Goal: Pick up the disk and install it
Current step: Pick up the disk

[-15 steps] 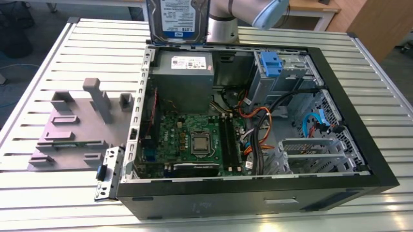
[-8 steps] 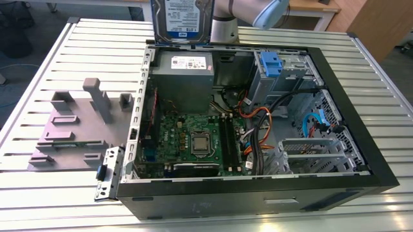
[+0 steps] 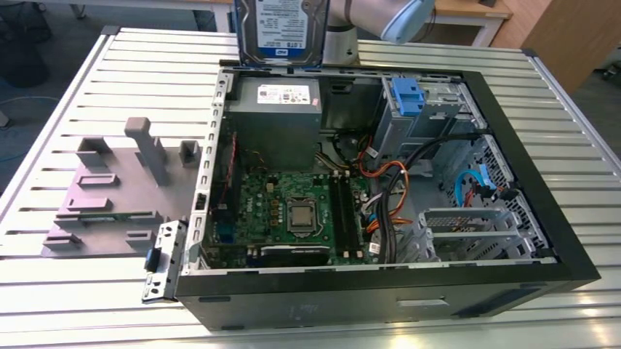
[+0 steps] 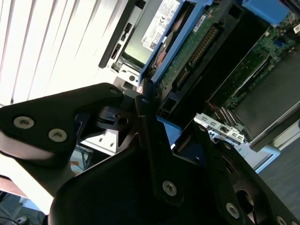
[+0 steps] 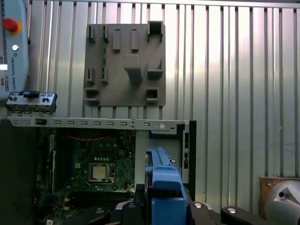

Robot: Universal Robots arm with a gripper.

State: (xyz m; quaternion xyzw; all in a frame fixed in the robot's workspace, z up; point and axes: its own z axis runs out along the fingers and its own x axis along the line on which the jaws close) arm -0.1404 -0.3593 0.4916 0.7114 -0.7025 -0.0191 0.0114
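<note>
The disk (image 3: pixel 278 29), a silver hard drive with a white-and-blue label in a blue carrier, hangs upright in the air over the rear edge of the open computer case (image 3: pixel 543 182), just behind the power supply. The robot arm (image 3: pixel 393 18) stands behind it. In the second wrist view my gripper (image 4: pixel 149 117) is shut on the edge of the disk (image 4: pixel 187 51), whose green circuit board faces the camera. The first wrist view has the blue carrier (image 5: pixel 164 187) gripped between black gripper parts, above the case's interior.
Inside the case are the grey power supply (image 3: pixel 279 109), the motherboard (image 3: pixel 291 211), cables, and a grey drive bay with a fixed blue bracket (image 3: pixel 409 98). A grey fixture plate (image 3: pixel 116 189) lies on the slatted table at the exterior view's left. A loose metal panel (image 3: pixel 163 258) leans by the case.
</note>
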